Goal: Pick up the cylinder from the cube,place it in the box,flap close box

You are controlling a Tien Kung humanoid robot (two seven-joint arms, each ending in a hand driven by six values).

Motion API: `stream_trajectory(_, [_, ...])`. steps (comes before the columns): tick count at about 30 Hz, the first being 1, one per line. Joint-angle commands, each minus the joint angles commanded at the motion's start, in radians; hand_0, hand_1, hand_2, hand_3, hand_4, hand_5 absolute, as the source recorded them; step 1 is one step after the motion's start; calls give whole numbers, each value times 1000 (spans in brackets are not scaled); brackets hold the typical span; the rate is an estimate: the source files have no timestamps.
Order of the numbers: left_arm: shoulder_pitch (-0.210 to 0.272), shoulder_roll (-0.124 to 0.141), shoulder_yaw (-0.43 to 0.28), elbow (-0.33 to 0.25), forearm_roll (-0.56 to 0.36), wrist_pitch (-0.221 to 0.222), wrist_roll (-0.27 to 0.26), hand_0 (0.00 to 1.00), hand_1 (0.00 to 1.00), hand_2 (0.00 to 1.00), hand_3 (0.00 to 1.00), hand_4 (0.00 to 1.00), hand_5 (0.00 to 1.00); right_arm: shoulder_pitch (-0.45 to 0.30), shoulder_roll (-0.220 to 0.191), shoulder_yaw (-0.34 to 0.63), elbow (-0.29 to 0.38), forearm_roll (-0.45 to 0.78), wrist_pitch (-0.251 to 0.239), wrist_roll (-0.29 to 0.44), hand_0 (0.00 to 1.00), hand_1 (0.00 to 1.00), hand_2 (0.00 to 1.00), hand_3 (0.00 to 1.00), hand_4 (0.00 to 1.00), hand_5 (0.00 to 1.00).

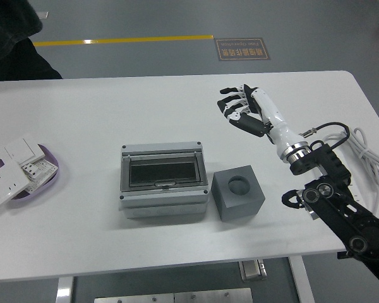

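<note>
Fingers (235,108) of right hand (246,110) half-curled, empty; box (164,179) lid closed, contents hidden.

White right hand (249,108) with black fingers, black arm, cable

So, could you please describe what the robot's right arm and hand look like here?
The right hand has a white back and palm shell with black, jointed fingers. A white forearm ends in a silver metal ring at the wrist. Behind it the right arm is black, with round joints and a thin black cable looping out.

Cube (238,195) right of box (164,180), touching.
</note>
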Motion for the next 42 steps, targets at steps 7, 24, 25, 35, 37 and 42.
stream_trajectory(7, [11,-2,-5,0,3,1,8,634,667,590,649,719,286,-137,77,141,-37,185,11,200,534,579,616,666,666,444])
stream_trajectory(24, [16,18,-27,0,33,0,21,634,667,591,651,721,285,-173,82,147,-49,235,24,295,627,604,620,667,666,430])
stream_trajectory(25, [16,19,-28,0,36,-1,22,634,667,591,651,721,285,-175,79,140,-49,235,24,294,627,604,620,667,666,430])
stream_trajectory(35, [12,18,-26,0,37,-3,17,635,667,591,651,721,285,-192,62,130,-29,224,25,291,628,596,621,663,663,427])
stream_trajectory(37, [11,16,-27,0,37,-3,16,635,667,591,651,722,285,-193,61,130,-26,220,25,288,633,598,621,662,670,427])
stream_trajectory(42, [12,14,-30,0,38,-2,18,634,667,591,652,722,287,-195,67,143,-16,198,25,279,633,603,621,659,683,434])
